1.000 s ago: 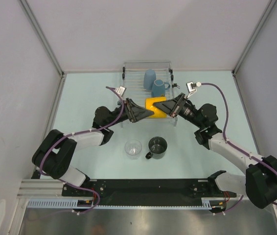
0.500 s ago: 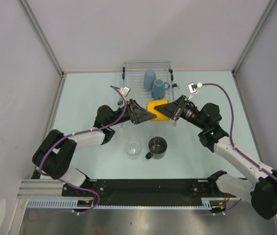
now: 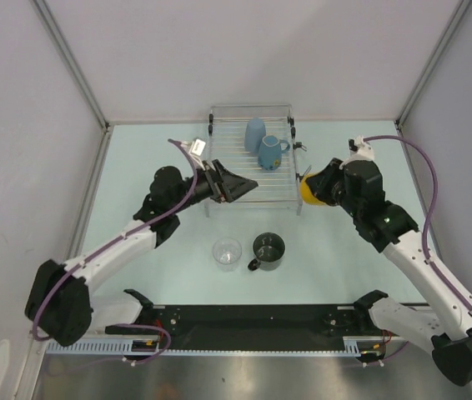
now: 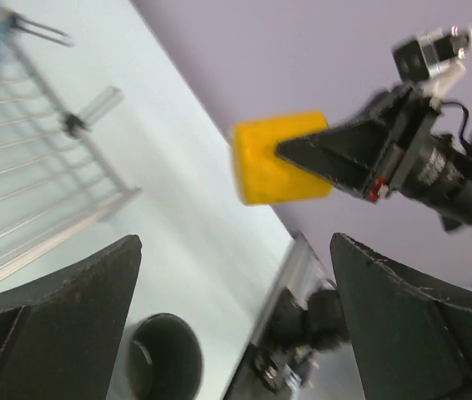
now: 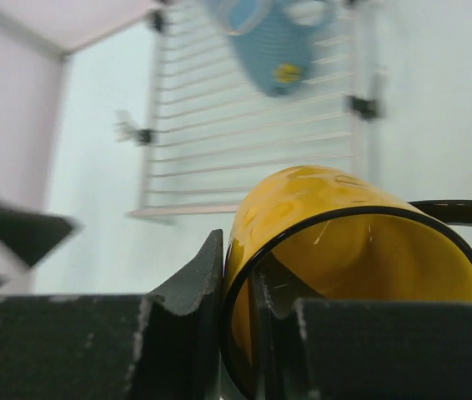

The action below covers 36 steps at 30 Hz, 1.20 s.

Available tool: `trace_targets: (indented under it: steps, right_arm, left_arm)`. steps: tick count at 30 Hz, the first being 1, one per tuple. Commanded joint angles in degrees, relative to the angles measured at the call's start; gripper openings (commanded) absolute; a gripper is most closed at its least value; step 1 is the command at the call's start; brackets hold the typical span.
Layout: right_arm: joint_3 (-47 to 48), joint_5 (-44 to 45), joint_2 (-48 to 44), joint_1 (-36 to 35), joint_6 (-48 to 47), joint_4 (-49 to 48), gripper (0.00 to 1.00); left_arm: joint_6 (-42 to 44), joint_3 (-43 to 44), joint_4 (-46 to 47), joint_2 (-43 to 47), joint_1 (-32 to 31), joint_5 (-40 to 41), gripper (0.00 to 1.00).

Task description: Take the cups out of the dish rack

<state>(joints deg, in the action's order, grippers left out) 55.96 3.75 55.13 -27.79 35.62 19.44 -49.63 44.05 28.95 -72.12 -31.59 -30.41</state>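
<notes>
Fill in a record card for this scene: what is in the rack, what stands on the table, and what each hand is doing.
In dish rack: blue handled mug; pale blue cup
On table: clear glass tumbler; dark grey mug
Right hand: shut on yellow mug at its rim, right of the rack
Left hand: open, empty, over the rack's near left part
</notes>
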Motion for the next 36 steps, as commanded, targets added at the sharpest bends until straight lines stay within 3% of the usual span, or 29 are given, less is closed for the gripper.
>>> trace_targets:
  steps: [1, 6, 11, 22, 36]
  right_arm:
    - [6.6, 19.35, 3.22, -0.6, -2.4, 15.7, 0.0]
    - [7.84, 24.28, 7.79, -4.54, 1.12, 23.79, 0.0]
    - [6.27, 26.66, 9.11, -9.64, 5.16, 26.26, 0.0]
    - [1.52, 26.13, 17.89, -17.38, 13.07, 26.18, 0.0]
    - [1.43, 25.61, 28.8, -19.41, 14.04, 23.1, 0.0]
  left_arm:
    - [8.05, -0.19, -19.15, 7.5, 0.39, 18.7, 1.0]
    - [9.63, 2.61, -34.02, 8.66, -0.22, 34.52, 1.0]
    - [8.23, 3.76, -44.59, 7.78, -0.75, 40.08, 1.0]
    - [3.75, -1.16, -48.2, 14.63, -1.71, 46.66, 1.0]
    - [4.01, -2.48, -49.25, 15.25, -1.72, 46.41, 1.0]
